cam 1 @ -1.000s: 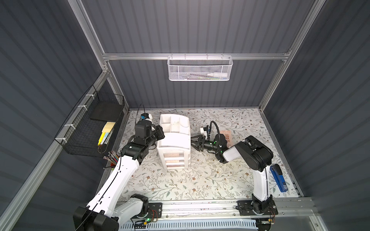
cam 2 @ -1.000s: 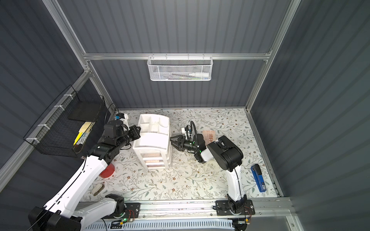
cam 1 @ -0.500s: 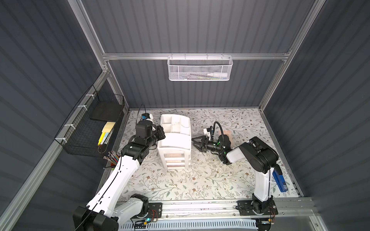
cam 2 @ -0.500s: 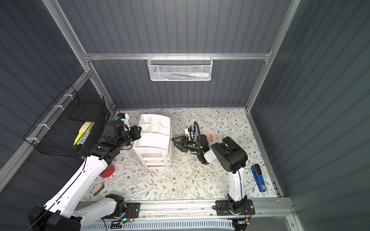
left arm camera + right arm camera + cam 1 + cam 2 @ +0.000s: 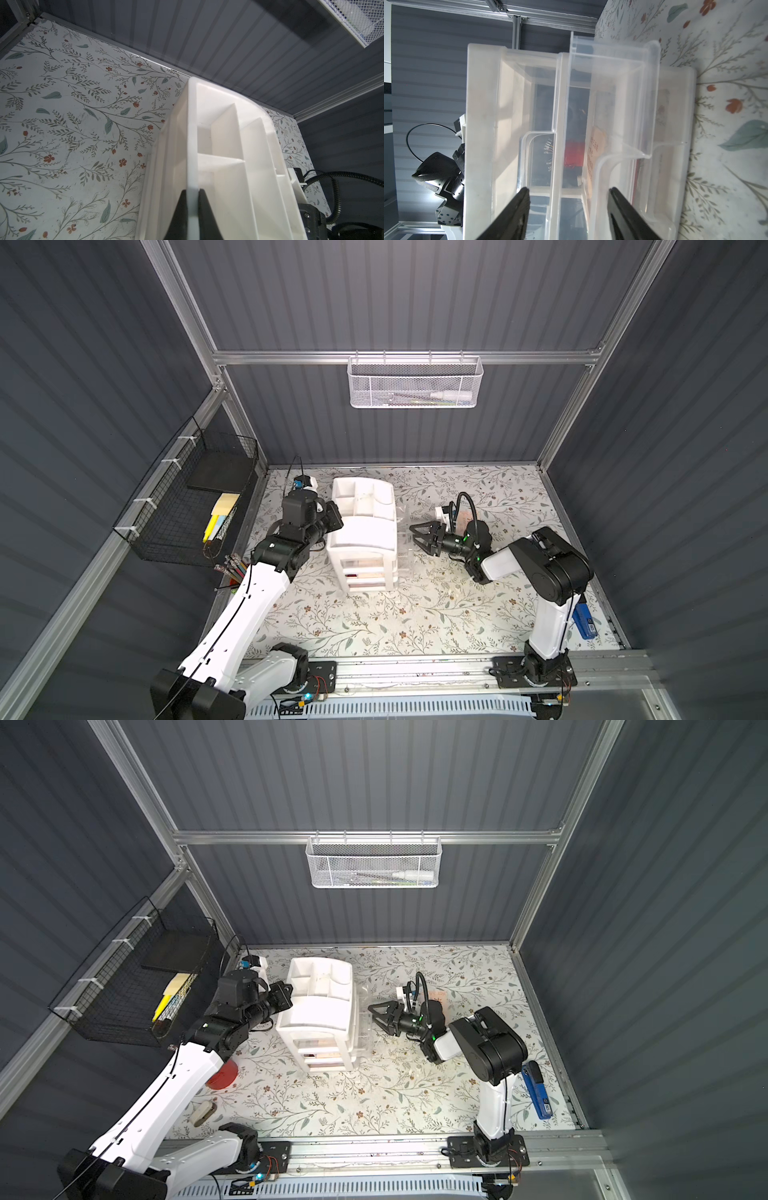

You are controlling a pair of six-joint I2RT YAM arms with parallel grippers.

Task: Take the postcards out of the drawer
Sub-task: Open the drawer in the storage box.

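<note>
A white drawer unit (image 5: 361, 539) (image 5: 316, 1011) stands on the floral mat. Its clear drawers (image 5: 401, 531) (image 5: 623, 104) are slid out toward my right arm. Through the clear plastic I see two postcards inside, a red one (image 5: 574, 153) and a pale peach one (image 5: 597, 143). Another peach postcard (image 5: 439, 997) lies on the mat behind my right wrist. My left gripper (image 5: 338, 518) (image 5: 192, 190) is shut on the unit's top rim (image 5: 192, 145). My right gripper (image 5: 415, 539) (image 5: 568, 189) is open, with its fingers pointing at the pulled-out drawers and nothing held.
A black wire basket (image 5: 195, 506) with yellow sticky notes hangs on the left wall. A white mesh basket (image 5: 413, 383) hangs on the back wall. A blue stapler (image 5: 584, 620) lies at the front right. A red disc (image 5: 222, 1073) and coloured pencils (image 5: 232, 568) are beside my left arm.
My right arm's elbow has swung to the right and the forearm has stretched out flatter, while its open gripper has drawn back to the right. The left arm has not moved.
</note>
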